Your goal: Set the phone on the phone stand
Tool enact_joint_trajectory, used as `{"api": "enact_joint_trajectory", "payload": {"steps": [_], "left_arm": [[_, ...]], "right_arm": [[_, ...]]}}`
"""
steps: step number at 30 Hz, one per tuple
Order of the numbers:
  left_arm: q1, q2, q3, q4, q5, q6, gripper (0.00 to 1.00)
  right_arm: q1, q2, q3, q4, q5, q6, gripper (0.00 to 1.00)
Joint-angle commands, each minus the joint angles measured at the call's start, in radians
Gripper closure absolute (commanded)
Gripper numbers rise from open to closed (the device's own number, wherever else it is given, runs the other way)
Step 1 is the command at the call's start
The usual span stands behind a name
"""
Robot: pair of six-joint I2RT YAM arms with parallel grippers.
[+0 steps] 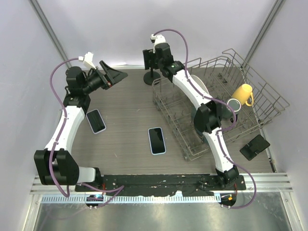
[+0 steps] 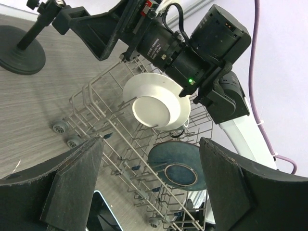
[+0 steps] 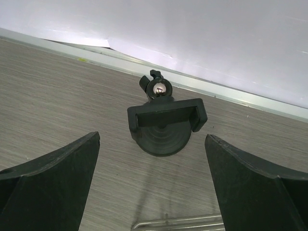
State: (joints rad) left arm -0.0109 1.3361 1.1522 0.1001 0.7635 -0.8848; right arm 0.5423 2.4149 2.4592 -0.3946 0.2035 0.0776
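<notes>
**Item: the phone** (image 1: 157,140). Black screen, pale blue rim. It lies flat and face up on the table (image 1: 125,103). It is well apart from both sets of fingers, on the near side of them and between the two arms. Nothing touches it.

**Item: the phone stand** (image 3: 166,115). It stands upright on its round base at the far side of the table. In the right wrist view its clamp head sits centred in the gap ahead of the right fingers (image 3: 53,178), touching neither.

**Item: right gripper** (image 1: 150,58). It hangs just above the stand with its jaws spread wide and nothing held.

**Item: left gripper** (image 1: 113,74). It is raised off the table and points toward the stand. Its fingers (image 2: 72,187) are wide apart and carry nothing. The stand is well beyond the tips.

**Item: second phone** (image 1: 96,121). It lies flat near the left arm, on the near side of the left fingers.

**Item: dish rack** (image 1: 180,130). Made of wire, it lies under the right arm, on the near side of the right fingers. It holds a white plate (image 2: 154,103), a blue plate (image 2: 178,166) and a yellow mug (image 1: 243,94).
</notes>
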Motion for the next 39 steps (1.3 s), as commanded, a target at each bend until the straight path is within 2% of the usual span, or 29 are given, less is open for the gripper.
{"api": "enact_joint_trajectory", "payload": {"steps": [1,6,10,14,22,25,27,31,35,39], "left_arm": [[-0.006,0.027,0.0,0.027,-0.021,0.032,0.15],[-0.066,0.144,0.024,0.012,-0.104,0.038,0.12],[-0.126,0.233,0.046,0.124,-0.174,-0.075,0.09],[-0.139,0.322,0.09,0.236,-0.298,-0.138,0.07],[-0.146,0.57,0.248,0.358,-0.36,-0.33,0.05],[-0.147,0.679,0.361,0.394,-0.36,-0.408,0.07],[-0.153,0.762,0.42,0.397,-0.357,-0.43,0.14],[-0.169,0.88,0.599,0.345,-0.352,-0.419,0.16],[-0.185,0.954,0.661,0.378,-0.354,-0.445,0.14],[-0.213,0.988,0.659,0.412,-0.357,-0.462,0.12]], "right_arm": [[0.007,0.006,0.015,-0.001,-0.035,0.039,0.04],[0.007,-0.124,-0.097,0.059,-0.116,0.102,0.04],[0.007,-0.207,-0.123,0.06,-0.134,0.109,0.03],[0.005,-0.264,-0.158,0.091,-0.151,0.113,0.03],[-0.001,-0.413,-0.271,0.111,-0.135,0.077,0.02],[-0.03,-0.511,-0.397,0.166,-0.144,0.068,0.02],[-0.068,-0.578,-0.484,0.194,-0.167,0.071,0.02],[-0.149,-0.675,-0.609,0.273,-0.235,0.125,0.02],[-0.22,-0.75,-0.712,0.315,-0.254,0.149,0.02],[-0.278,-0.807,-0.761,0.323,-0.239,0.146,0.02]]}}
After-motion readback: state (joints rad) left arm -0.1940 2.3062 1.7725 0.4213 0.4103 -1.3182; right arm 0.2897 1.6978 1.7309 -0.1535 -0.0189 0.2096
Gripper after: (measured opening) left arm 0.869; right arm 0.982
